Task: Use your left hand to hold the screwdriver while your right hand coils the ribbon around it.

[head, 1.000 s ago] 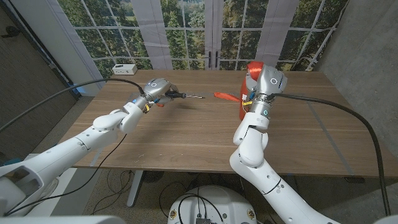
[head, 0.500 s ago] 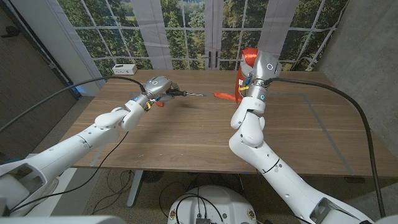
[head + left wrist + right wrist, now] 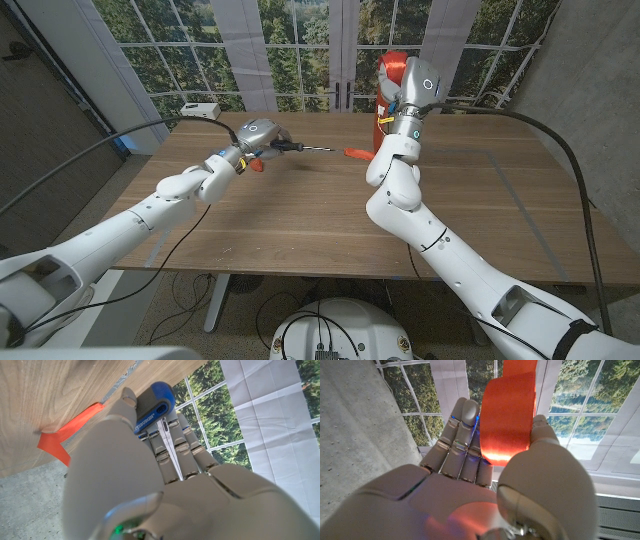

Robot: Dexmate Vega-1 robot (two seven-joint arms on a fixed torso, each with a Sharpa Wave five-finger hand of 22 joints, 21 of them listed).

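On the left, the left hand (image 3: pixel 253 137) grips the screwdriver (image 3: pixel 296 148) by its blue handle, holding it above the bench (image 3: pixel 300 215) with the metal shaft pointing toward the robot's right. The left wrist view shows the fingers (image 3: pixel 167 440) wrapped around that handle, so the holding half of the task looks to be in place. Between the arms, one end of the orange ribbon (image 3: pixel 357 153) lies on the bench, just beyond the shaft's tip and apart from it. On the right, the right hand (image 3: pixel 395 100) is raised high and pinches the ribbon's upper part between thumb and fingers, as the right wrist view confirms. No turn of ribbon sits on the shaft yet; by my judgement the coiling has not begun, and the ribbon must first be brought over to the screwdriver.
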